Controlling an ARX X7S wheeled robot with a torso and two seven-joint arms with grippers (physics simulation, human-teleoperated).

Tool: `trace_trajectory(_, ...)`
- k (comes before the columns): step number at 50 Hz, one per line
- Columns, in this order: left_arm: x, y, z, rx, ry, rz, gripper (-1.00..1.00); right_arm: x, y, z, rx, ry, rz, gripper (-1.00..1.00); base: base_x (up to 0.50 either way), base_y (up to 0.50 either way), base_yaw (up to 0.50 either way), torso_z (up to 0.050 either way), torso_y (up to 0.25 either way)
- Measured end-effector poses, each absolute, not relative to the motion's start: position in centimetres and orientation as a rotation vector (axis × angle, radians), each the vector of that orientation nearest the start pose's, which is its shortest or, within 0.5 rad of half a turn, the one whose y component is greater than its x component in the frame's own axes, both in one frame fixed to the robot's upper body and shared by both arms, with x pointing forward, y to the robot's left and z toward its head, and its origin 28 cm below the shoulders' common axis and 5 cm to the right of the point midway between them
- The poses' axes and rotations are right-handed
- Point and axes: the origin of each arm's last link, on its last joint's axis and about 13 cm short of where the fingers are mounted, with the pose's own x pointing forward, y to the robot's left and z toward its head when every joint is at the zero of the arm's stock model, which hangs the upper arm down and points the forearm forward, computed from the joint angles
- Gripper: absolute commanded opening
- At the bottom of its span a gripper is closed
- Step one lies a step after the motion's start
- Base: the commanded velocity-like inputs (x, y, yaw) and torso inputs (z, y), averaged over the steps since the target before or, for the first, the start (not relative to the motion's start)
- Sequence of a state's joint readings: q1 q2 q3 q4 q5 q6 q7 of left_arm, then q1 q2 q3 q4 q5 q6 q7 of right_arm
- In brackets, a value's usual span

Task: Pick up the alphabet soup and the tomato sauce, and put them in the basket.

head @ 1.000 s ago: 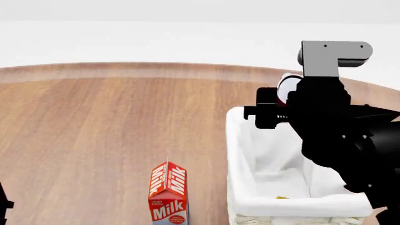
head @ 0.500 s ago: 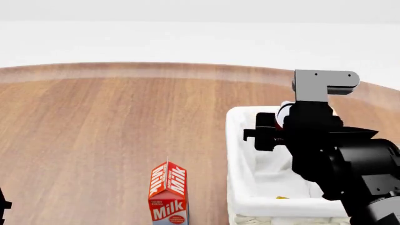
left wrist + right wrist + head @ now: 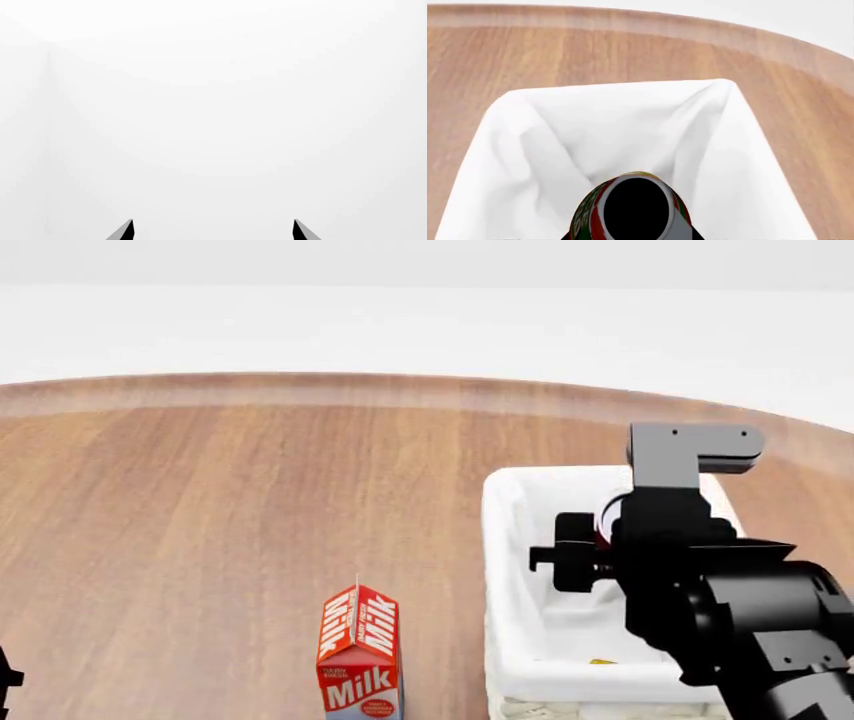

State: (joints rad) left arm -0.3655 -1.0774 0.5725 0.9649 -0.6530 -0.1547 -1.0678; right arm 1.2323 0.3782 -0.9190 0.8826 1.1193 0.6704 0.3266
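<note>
Tomato sauce clamped in right gripper, lower right of frame, over basket. Released tilted, could roll or bounce out. Left gripper spread, empty.

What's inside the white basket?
Over the basket, the right gripper holds the tomato sauce. A small yellow bit peeks out. The arm covers the rest.

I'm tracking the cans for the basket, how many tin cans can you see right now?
1. The tomato sauce is gripped in the right hand over the basket. The arm covers much of the basket, so another can could be hidden there.
</note>
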Motion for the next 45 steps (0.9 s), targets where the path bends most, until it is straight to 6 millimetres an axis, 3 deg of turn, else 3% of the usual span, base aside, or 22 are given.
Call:
trace_trajectory(18,15.38,23.22,20.28,0.116,-0.508,0.048,1.00,38.51,-15.14,14.86,-0.019,0.631,-0.089,-1.00,0.00,0.00,0.00,0.000,0.001)
trace_trajectory(19,15.39,23.22,20.27,0.116,-0.508,0.048,1.00,38.52,-15.13,14.85,-0.019,0.631,-0.089,1.00,0.00,0.00,0.00,0.000,0.000)
trace_trajectory(45,15.41,23.21,20.19,0.112,-0.506,0.045,1.00,38.73,-15.06,15.36,-0.031,0.573,-0.087,1.00,0.00,0.00,0.00,0.000,0.000)
